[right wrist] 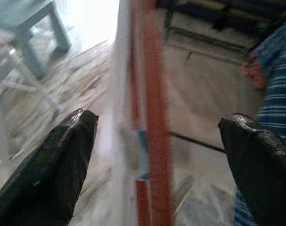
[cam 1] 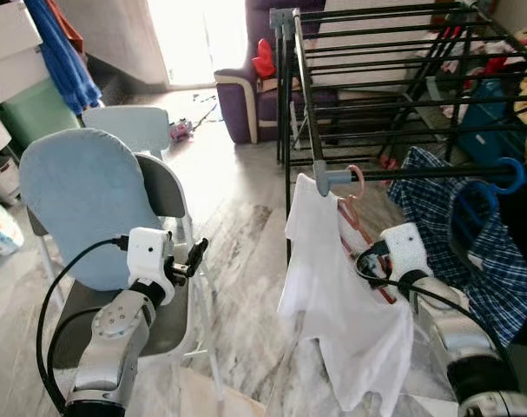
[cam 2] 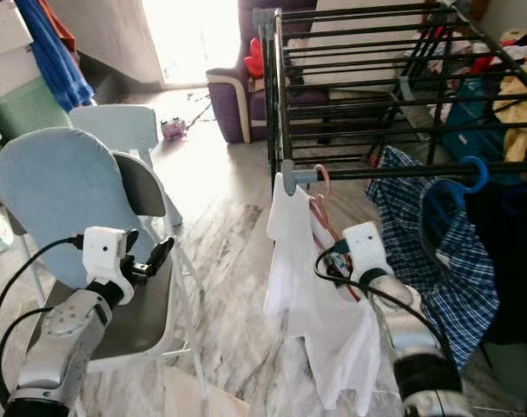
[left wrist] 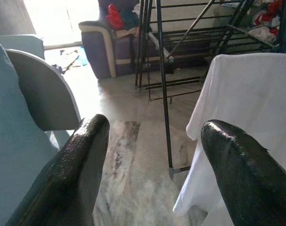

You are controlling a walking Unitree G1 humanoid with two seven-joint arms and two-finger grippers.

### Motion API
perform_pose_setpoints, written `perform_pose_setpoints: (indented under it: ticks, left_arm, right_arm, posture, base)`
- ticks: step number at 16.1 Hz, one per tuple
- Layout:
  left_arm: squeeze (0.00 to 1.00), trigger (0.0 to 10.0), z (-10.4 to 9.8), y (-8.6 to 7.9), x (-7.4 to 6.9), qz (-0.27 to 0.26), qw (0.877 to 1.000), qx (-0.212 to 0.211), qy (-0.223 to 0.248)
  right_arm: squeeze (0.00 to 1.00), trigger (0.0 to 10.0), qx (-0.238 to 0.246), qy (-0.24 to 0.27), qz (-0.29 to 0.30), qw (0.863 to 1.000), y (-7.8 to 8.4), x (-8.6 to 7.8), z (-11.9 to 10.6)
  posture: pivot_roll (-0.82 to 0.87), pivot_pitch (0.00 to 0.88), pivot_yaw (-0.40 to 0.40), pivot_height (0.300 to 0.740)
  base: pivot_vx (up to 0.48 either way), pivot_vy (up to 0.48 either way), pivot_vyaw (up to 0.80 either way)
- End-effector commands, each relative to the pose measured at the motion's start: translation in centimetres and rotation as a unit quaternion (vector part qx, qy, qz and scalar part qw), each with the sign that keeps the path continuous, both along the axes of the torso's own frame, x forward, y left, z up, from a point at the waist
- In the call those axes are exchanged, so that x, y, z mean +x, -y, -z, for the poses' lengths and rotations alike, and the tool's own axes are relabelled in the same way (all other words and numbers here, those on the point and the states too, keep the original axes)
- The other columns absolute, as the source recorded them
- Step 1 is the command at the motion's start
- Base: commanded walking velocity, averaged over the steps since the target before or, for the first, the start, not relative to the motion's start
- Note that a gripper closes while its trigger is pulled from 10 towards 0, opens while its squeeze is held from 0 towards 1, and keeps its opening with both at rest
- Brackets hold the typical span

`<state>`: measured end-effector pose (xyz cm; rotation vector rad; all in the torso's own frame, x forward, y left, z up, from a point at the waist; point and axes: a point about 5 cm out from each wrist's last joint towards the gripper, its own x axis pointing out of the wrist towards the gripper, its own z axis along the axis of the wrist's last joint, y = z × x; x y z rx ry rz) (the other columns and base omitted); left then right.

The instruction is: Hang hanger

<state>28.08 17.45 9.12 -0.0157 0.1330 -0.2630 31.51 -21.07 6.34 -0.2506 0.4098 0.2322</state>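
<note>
Pink hanger (cam 1: 357,201) with white shirt (cam 1: 341,304) hanging on rack (cam 1: 393,172); right gripper (right wrist: 157,165) gaping wide around it, left gripper (left wrist: 152,174) idling open near chair (cam 1: 89,204).

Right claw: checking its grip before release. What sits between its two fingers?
In the right wrist view, the open right claw straddles the pink hanger arm and the white shirt on it; neither finger visibly touches them.

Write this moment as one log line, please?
pink hanger with white shirt: hooked on drying rack rail | right claw: open around hanger | left claw: open, by chair
</note>
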Motion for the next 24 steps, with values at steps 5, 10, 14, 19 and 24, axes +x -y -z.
perform_pose_setpoints:
  ticks: [5, 10, 14, 19, 24]
  left_arm:
    - [0.00, 10.0, -0.4, -0.9, -0.5, -0.006, 1.000, 0.011, -0.005]
    - [0.00, 10.0, -0.5, -0.8, -0.7, -0.002, 1.000, 0.018, -0.007]
    - [0.00, 10.0, -0.5, -0.6, -0.6, 0.004, 1.000, 0.018, -0.011]
    - [0.00, 10.0, -0.4, -0.7, -0.6, 0.002, 1.000, 0.020, -0.012]
    - [0.00, 10.0, -0.2, -0.4, -0.7, 0.004, 1.000, 0.020, -0.014]
  right_arm:
    - [0.00, 0.0, -0.015, 0.004, -0.029, 0.999, -0.5, 1.6, -0.2]
    - [0.00, 0.0, -0.015, 0.020, -0.021, 0.999, -0.4, 2.1, -0.4]
    - [0.00, 0.0, -0.005, 0.007, -0.019, 1.000, 0.1, 1.3, 0.7]
    - [0.00, 0.0, 0.002, 0.010, -0.020, 1.000, 0.4, 0.6, 0.9]
    - [0.00, 0.0, 0.007, 0.031, 0.000, 1.000, 0.8, 0.7, 0.5]
  posture:
    - [-0.12, 0.014, 0.090, 0.731]
    - [-0.12, 0.011, 0.091, 0.731]
    - [-0.12, 0.006, 0.093, 0.731]
    - [-0.12, 0.008, 0.091, 0.731]
    - [-0.12, 0.011, 0.089, 0.731]
  base:
    - [0.000, 0.000, 0.00]
    - [0.000, 0.000, 0.00]
    - [0.000, 0.000, 0.00]
    - [0.000, 0.000, 0.00]
    - [0.000, 0.000, 0.00]
